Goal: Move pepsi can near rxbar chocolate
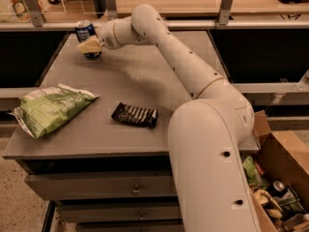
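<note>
The pepsi can (85, 32) stands upright at the far left back of the grey table (145, 76); it is blue with a silver top. My gripper (90, 45) is right at the can, its pale end crossing in front of the can's lower half. The can's base shows just below the gripper, on the table. The rxbar chocolate (135, 115) lies flat in its dark wrapper near the table's front middle, well apart from the can. My arm reaches from the lower right across the table to the can.
A green chip bag (50, 108) lies at the table's front left. Drawers (96, 190) sit below the table top. A cardboard box (280, 178) of assorted items stands on the floor at the right. A railing runs behind the table.
</note>
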Robot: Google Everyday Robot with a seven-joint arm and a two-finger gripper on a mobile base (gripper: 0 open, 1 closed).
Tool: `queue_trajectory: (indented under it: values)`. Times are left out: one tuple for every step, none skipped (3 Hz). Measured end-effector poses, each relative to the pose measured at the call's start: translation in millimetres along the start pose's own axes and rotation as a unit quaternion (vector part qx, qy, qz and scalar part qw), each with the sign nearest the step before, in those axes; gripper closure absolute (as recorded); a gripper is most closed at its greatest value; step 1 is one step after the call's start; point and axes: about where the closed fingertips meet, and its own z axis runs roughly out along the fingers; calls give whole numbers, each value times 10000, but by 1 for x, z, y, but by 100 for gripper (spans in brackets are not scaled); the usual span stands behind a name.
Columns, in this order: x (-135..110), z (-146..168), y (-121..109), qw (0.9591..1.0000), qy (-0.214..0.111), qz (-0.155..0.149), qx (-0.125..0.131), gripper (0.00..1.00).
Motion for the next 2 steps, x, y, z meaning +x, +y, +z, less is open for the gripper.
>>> queue_trajectory:
  values:
    - [-3,1,-2,10000,3,-85,19,64]
    - [-5,-4,-3,9999,-46,-161,1,82]
